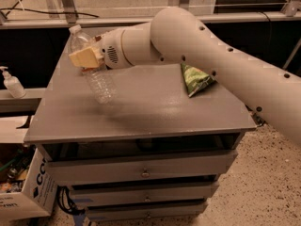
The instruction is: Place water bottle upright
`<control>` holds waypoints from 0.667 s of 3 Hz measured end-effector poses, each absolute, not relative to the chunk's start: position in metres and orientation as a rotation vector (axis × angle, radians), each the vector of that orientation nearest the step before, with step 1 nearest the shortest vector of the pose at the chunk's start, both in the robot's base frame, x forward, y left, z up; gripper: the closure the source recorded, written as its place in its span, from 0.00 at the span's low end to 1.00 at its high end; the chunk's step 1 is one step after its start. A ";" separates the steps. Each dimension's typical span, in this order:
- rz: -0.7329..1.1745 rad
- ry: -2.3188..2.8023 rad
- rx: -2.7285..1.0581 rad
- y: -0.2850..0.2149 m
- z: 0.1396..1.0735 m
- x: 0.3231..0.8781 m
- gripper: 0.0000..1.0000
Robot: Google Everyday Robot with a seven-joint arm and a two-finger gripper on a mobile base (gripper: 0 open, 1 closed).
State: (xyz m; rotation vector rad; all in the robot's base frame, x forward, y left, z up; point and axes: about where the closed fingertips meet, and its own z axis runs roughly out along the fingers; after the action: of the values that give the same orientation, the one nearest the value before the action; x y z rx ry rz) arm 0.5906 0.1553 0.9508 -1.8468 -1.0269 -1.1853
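Tool (85, 59) above the grey cabinet (155, 112) clamps a tilted, clear, ribbed, white-capped water bottle (99, 84).

The water bottle (98, 83) is clear, ribbed thin plastic, faintly glossy, with a white cap. The gripper (88, 61), over the surface's far left corner, has its jaws closed on the bottle's upper part; its pads (82, 56) look like matt tan rubber or foam, though that is hard to judge. The arm (211, 55) is smooth cream plastic with a soft sheen. The surface (155, 109) is matt grey. The snack bag (195, 79) is shiny green foil. The 3 drawer fronts (141, 168) are dull grey metal.
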 end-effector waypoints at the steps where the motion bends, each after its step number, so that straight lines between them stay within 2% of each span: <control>1: -1.261 -1.030 -1.761 0.150 0.951 0.594 1.00; 2: -1.328 -0.997 -1.673 0.143 0.947 0.595 1.00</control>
State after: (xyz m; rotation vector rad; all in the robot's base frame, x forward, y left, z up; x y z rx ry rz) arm 0.5948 0.1434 0.9467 -1.6730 -0.9968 -1.3284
